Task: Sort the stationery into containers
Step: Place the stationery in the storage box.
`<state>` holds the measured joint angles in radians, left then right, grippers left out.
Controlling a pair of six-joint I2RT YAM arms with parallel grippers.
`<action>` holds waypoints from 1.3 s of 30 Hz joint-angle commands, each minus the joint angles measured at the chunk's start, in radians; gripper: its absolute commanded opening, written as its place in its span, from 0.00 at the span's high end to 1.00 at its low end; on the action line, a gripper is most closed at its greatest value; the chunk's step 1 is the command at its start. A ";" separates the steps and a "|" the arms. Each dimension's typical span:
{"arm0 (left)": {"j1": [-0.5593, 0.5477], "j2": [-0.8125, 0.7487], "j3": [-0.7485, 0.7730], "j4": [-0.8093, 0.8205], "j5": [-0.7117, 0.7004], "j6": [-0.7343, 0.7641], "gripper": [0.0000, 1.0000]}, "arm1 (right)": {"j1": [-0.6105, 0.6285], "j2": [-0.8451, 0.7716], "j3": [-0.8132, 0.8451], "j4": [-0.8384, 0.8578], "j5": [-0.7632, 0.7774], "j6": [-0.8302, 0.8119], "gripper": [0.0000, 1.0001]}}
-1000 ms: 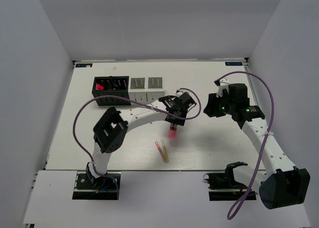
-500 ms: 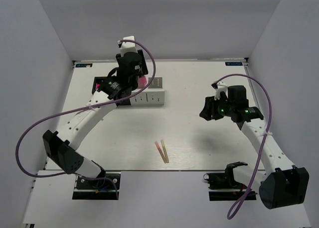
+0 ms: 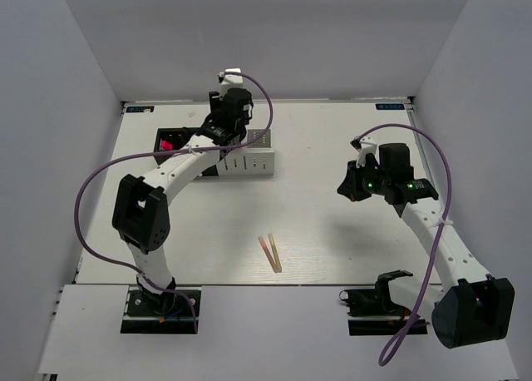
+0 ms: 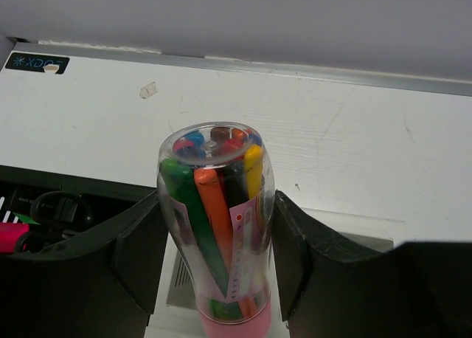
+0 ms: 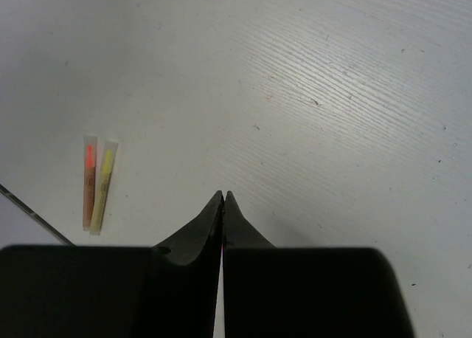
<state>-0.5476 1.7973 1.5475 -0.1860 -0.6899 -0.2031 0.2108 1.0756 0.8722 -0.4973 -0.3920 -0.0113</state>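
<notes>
The L gripper [image 4: 217, 205] is seen clamped on a pen tube [image 4: 216, 227], a clear tube w/ a pink end, packed w/ coloured pens (green, orange, yellow and black among them). The tube is held roughly upright, pink end down, w/ one black finger [image 4: 140, 253] pressed to each side. In the top view the L arm is stretched to the back of the tabletop [image 3: 332, 140], left of centre, and its gripper is placed over the two organizers. The tube's pink end is seen over the grey organizer [image 3: 253, 162], at the end nearest the black organizer [image 3: 164, 133]. Whether the tube touches the grey one cannot be told. Inside the black organizer a pink marker [image 3: 166, 145] and the black handle of the scissors [image 4: 57, 209] are seen.

Two thin sticks [image 3: 270, 254], one orange-pink and one yellow, are seen lying side by side on the tabletop near its front centre, well apart from both organizers.

The R gripper [image 5: 223, 198] is closed tight, fingertips pressed together w/ nothing btwn them. It is held above bare tabletop on the right side. In its wrist view the sticks are seen off to the left, apart from the fingertips.
</notes>
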 commanded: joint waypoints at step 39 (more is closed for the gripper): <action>0.009 0.034 -0.187 0.316 -0.119 0.093 0.35 | -0.001 0.030 -0.002 0.029 -0.001 -0.027 0.82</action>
<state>-0.5327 1.9190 1.3609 0.0937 -0.7971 -0.1028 0.2108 1.1019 0.8692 -0.4953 -0.3885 -0.0311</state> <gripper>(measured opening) 0.646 0.152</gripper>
